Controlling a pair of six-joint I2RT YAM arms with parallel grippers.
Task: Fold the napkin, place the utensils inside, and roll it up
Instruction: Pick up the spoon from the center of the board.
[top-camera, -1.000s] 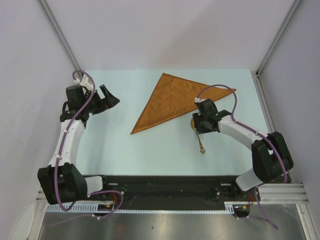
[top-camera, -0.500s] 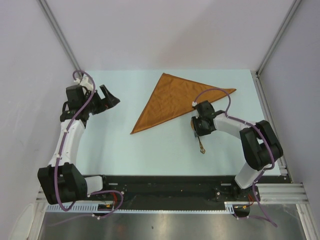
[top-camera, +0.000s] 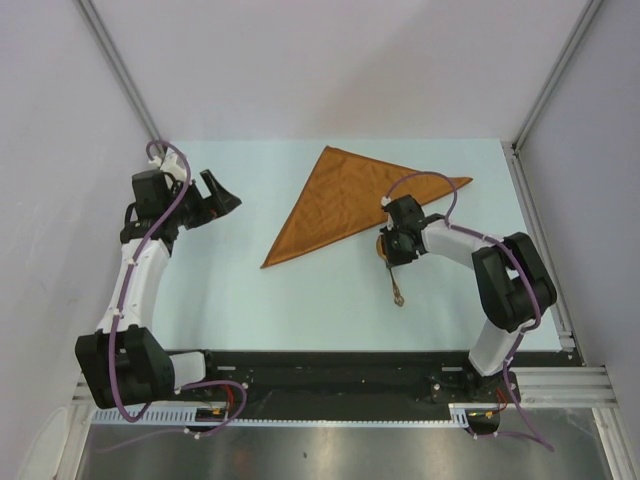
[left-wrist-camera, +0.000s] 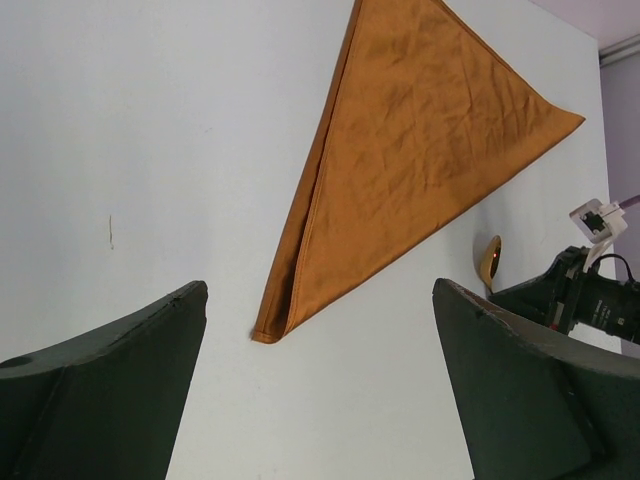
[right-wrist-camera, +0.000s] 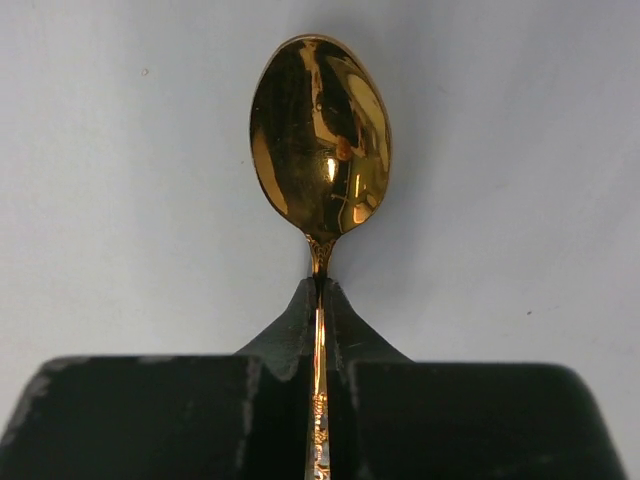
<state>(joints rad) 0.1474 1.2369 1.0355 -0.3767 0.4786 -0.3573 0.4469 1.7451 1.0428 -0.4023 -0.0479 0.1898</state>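
Right pincer (right-wrist-camera: 320, 292) shut tight on spoon (right-wrist-camera: 322, 130) handle just below bowl; arm elbow-out at right, wrist low over tabletop (top-camera: 250, 290) by napkin (top-camera: 345, 200) near edge. Napkin flat, folded triangle, centre-back. Left pincer (top-camera: 222, 195) wide, empty, far left.

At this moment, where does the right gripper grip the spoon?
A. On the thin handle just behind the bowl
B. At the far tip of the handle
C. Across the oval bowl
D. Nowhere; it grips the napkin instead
A: in the right wrist view the right gripper is shut on the thin handle of the spoon right behind the neck, and the bowl sticks out free ahead of it.
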